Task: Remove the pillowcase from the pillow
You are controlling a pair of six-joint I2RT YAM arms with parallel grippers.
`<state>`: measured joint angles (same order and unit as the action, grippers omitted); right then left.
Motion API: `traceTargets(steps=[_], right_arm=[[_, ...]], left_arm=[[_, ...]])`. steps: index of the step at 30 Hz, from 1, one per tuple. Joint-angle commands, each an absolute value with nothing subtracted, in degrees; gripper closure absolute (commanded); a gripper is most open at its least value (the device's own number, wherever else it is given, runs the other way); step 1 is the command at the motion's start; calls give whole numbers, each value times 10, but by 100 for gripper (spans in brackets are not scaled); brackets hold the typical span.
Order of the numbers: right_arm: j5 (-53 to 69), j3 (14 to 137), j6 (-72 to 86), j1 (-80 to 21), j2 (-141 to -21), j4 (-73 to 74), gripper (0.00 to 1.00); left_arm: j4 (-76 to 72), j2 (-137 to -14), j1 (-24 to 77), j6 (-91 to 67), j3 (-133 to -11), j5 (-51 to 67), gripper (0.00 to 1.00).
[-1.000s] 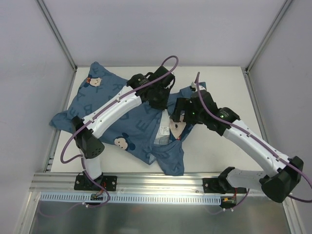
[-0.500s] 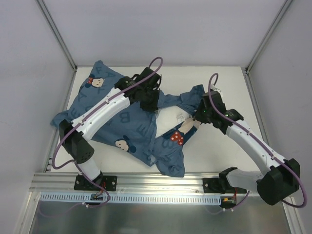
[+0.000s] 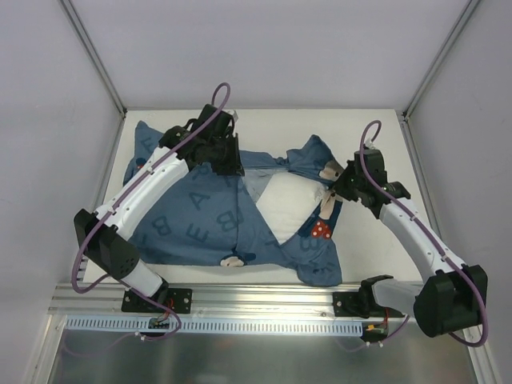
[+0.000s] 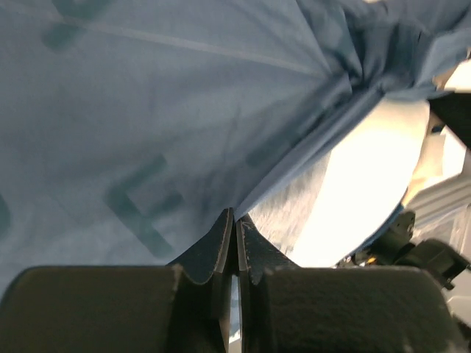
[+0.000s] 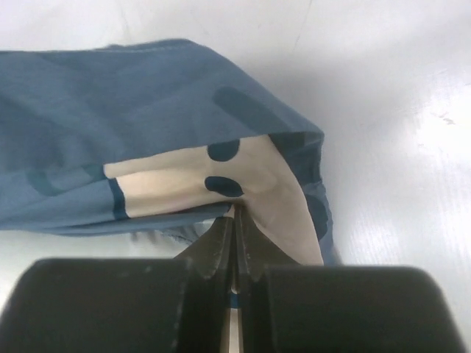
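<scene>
Presently both jaw pairs are pressed together, the left gripper [image 4: 234, 220] and the right gripper [image 5: 234, 215] each pinching the pillowcase [image 3: 192, 216]. It lies mid-table, the white pillow [image 3: 284, 204] showing between them. Cloth appears limp and light; grip the hem.

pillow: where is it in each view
Top external: the pillow is the white patch at centre, amid blue fabric.
Left wrist: the pillow is the bright white shape at right, past the blue fabric's edge.
Right wrist: not in it.
Shared landmark: the pillowcase, in all three.
</scene>
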<state>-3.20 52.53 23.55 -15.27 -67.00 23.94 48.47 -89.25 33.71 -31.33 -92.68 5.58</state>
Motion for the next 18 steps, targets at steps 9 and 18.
traceTargets(steps=[9, 18], right_arm=[[66, 458, 245, -154, -613, 218, 99], [84, 481, 245, -163, -593, 243, 99]], left_arm=[[553, -942, 264, -294, -979, 23, 77], [650, -953, 460, -294, -1209, -171, 20]])
